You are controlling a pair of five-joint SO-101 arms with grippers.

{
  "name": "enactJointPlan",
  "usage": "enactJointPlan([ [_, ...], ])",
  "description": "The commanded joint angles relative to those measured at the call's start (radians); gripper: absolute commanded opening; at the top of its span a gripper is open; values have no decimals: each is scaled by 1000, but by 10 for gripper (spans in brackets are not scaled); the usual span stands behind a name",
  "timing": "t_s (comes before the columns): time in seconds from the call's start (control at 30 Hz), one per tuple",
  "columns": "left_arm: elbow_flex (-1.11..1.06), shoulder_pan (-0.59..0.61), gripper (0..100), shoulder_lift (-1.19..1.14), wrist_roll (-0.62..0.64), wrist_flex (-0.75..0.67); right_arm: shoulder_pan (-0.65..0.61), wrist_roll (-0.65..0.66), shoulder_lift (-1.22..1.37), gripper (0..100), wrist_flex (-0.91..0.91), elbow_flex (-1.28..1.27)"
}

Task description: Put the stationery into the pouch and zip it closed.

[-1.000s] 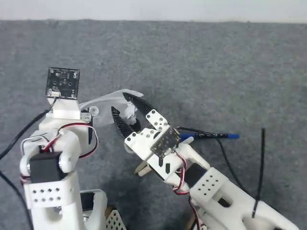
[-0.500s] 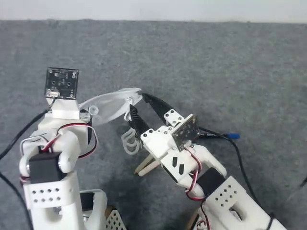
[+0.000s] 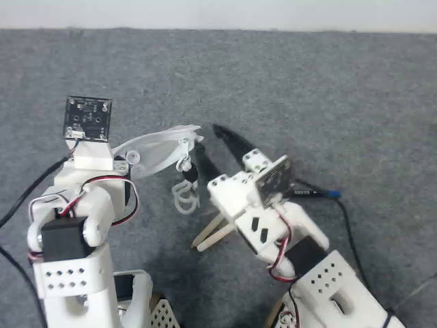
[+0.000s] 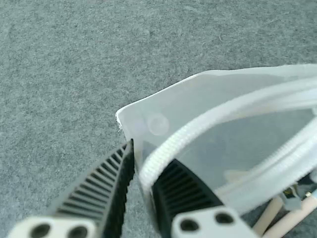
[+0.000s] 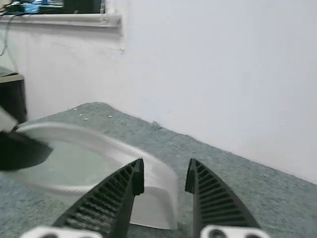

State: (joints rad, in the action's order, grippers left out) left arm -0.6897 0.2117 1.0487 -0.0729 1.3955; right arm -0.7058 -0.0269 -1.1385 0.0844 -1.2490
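The left gripper (image 4: pixel 136 148) is clamped on a corner of the translucent zip pouch (image 3: pixel 160 149). The right gripper (image 3: pixel 206 140) stands slightly parted beside the pouch's other end. Near the pouch lie two wooden sticks (image 3: pixel 213 234) and one blue-capped pen (image 3: pixel 311 193), which the right arm partly hides.

Pouch (image 3: pixel 158 148), sticks (image 3: pixel 213 232), pen (image 3: pixel 311 194) obstruct (far mat (image 3: pixel 307 75) passable).

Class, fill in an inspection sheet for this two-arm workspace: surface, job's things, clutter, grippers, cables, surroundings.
Surface: grey, carpet-like table.
Job's things: translucent pouch, mouth open; two wooden sticks and a blue-tipped pen lying outside it.
Clutter: nothing seen.
Grippers: left gripper shut on the pouch's corner; right gripper open, empty, near the pouch.
Cables: black cable beside the left arm; another near the pen.
Surroundings: white wall, window ledge.
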Motion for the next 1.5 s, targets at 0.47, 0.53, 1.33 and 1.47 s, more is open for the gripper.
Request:
enactJointPlan([
  [0.47, 28, -3, 12, 3, -6, -32, 94, -305, -24, 141, 565, 396],
  [0.53, 28, -3, 12, 3, -6, -32, 96, -305, -24, 142, 588, 397],
  [1.33, 27, 29, 12, 3, -6, -34, 320, -307, 400, 138, 914, 583],
  [1.47, 27, 29, 12, 3, -6, -34, 317, -321, 490, 138, 909, 586],
])
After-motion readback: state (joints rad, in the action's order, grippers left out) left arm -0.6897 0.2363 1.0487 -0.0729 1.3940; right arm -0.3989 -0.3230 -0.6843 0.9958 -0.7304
